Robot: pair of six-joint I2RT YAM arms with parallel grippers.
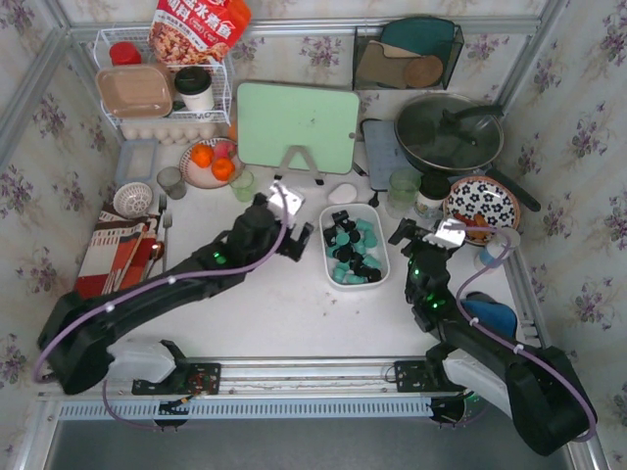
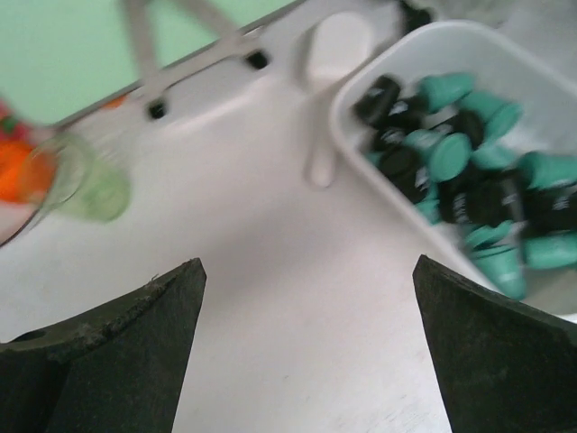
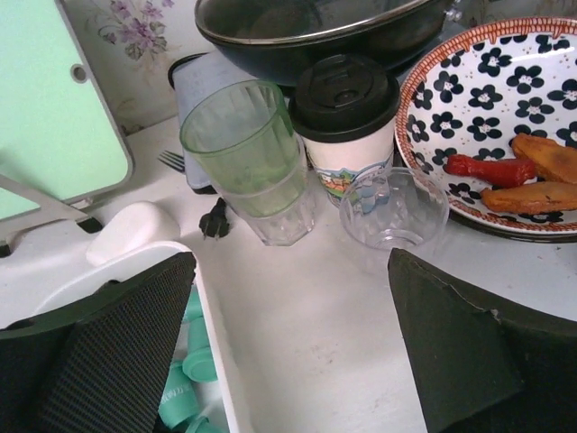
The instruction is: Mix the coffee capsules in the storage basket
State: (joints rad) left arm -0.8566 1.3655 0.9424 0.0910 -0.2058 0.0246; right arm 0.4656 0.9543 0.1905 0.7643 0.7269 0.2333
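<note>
Left pincer (image 2: 306, 266) and right pincer (image 3: 290, 257) both gape empty — flanking the storage basket (image 2: 505, 54) of coffee capsules (image 2: 448, 155) (white lettering unreadable)

- The storage basket (image 1: 324, 245) was white, and the coffee capsules (image 1: 353, 250) in it were teal green and black.
- The desk (image 1: 294, 313) was white.
- The cutting board (image 1: 297, 125) was pale mint green.
- The plate (image 3: 469, 72) was white with black flowers and a red-brown rim.
- The food (image 3: 532, 176) on the plate was red and orange-brown.
- The stacked cups (image 3: 243, 149) were translucent green.
- The paper cup (image 3: 347, 158) was white with a coloured print and a black lid.
- The pan (image 1: 449, 132) was black.
- The oranges (image 1: 211, 162) were bright orange.
- The wallpaper (image 1: 588, 127) was cream with purple flower sprigs.
- The left end effector (image 2: 306, 343) and the right end effector (image 3: 288, 343) were black.
- The cables (image 1: 147, 284) along the arms were lilac.
</note>
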